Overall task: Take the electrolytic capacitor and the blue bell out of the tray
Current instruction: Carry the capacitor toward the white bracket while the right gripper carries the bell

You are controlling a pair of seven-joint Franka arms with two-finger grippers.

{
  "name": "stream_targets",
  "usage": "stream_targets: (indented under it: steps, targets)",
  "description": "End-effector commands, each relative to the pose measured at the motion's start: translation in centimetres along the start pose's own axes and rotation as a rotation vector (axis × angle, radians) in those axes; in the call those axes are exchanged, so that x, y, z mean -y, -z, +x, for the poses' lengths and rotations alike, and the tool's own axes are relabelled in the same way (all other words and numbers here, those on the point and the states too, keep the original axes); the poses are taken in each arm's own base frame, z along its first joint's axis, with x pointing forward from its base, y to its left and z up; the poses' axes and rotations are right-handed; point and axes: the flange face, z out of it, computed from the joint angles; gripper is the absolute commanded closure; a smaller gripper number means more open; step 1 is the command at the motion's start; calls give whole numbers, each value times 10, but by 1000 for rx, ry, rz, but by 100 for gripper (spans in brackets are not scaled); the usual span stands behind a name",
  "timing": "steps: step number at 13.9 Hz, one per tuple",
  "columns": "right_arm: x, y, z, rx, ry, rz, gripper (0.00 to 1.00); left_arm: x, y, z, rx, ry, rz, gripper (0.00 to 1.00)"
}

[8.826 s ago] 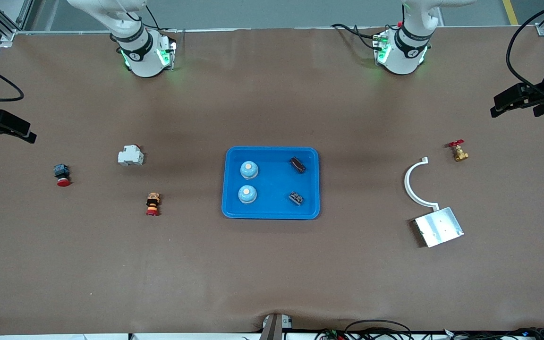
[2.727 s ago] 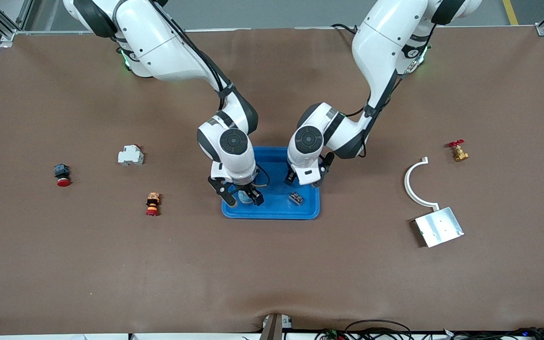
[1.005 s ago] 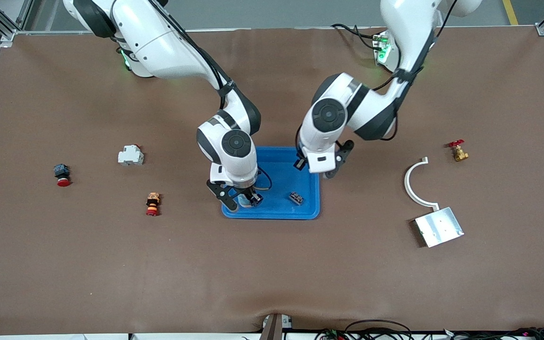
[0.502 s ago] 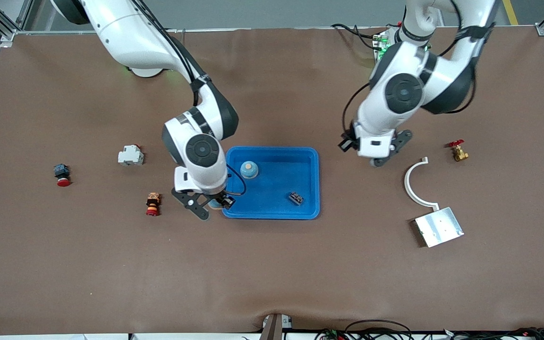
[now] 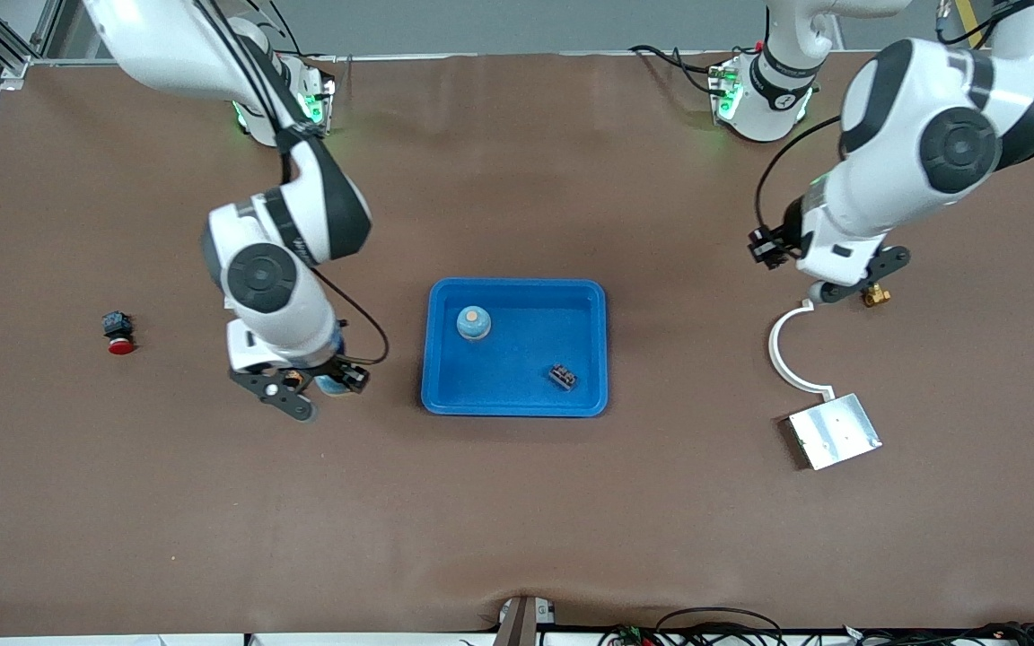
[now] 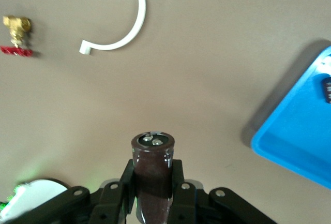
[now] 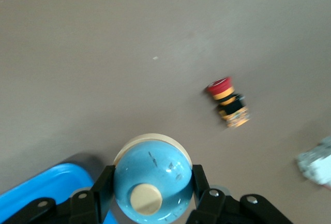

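A shallow blue rectangular plastic tray (image 5: 596,350) sits in the middle of the brown counter (image 5: 517,502). In it are one pale blue dome-shaped bell with a tan button (image 5: 473,323), in the half toward the right arm's end, and one small dark ribbed capacitor lying on its side (image 5: 563,376), nearer the front camera and toward the left arm's end. The right gripper (image 5: 318,392) hangs over bare counter just beside the tray, toward the right arm's end, its fingers clamped on a second pale blue dome-shaped bell (image 7: 151,182). In the right wrist view a red, yellow and black stacked push-button (image 7: 228,102) lies on the counter near it. The left gripper (image 6: 153,182) is up over the counter toward the left arm's end, well apart from the tray, short of the white curved plastic bracket (image 5: 784,353) and the brass valve with a red handle (image 5: 872,292). It grips a dark brown cylindrical capacitor with two metal terminals (image 6: 152,169).
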Motion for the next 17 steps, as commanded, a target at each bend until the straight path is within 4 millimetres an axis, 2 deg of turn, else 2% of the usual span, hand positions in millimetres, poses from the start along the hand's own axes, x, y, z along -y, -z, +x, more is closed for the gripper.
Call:
stream_targets:
  steps: [1, 4, 6, 8, 11, 17]
  targets:
    - [-47, 14, 0, 15, 62, 14, 100, 28, -5, 9, -4, -69, 16, 100]
    - [-89, 21, 8, 20, 113, 13, 100, 68, -4, 38, -17, -140, 5, 100]
    - [-116, 21, 10, 14, 155, 19, 100, 89, -14, 55, -46, -178, -5, 100]
    - [-144, 19, 14, 16, 183, 35, 100, 103, -34, 72, -64, -193, -1, 100]
    - [-191, 15, 26, 54, 225, 84, 100, 110, -68, 97, -83, -208, 39, 100]
    - [-263, -1, 24, 34, 324, 93, 100, 139, -131, 143, -72, -230, 47, 100]
